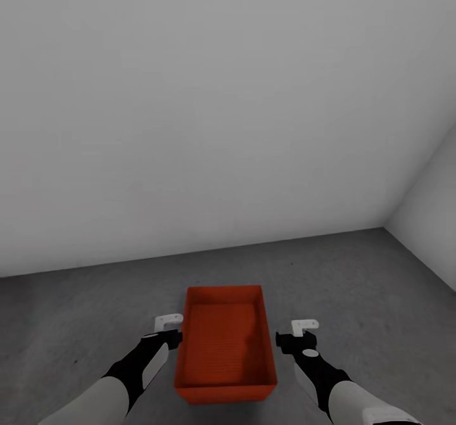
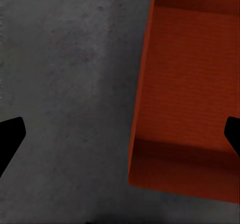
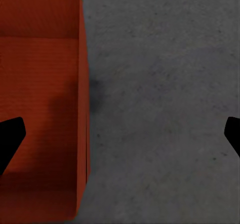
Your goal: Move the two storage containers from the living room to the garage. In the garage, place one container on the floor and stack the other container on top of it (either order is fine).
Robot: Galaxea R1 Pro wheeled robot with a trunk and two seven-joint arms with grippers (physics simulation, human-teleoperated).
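While container (image 1: 225,342) sits on floor (image 1: 380,298), left tool (image 1: 170,327), right tool (image 1: 303,331) spread wide, empty.

We see two arms with white shells on the forearms and black wrist sections inset with a white panel. Each ends in a white bracket-like piece: left gripper (image 1: 170,322), right gripper (image 1: 305,327). In both wrist views, the fingertips (image 2: 9,139) are plain black wedges.

The storage container (image 2: 185,98) runs past both wrist pictures' edges, its far walls cut off.
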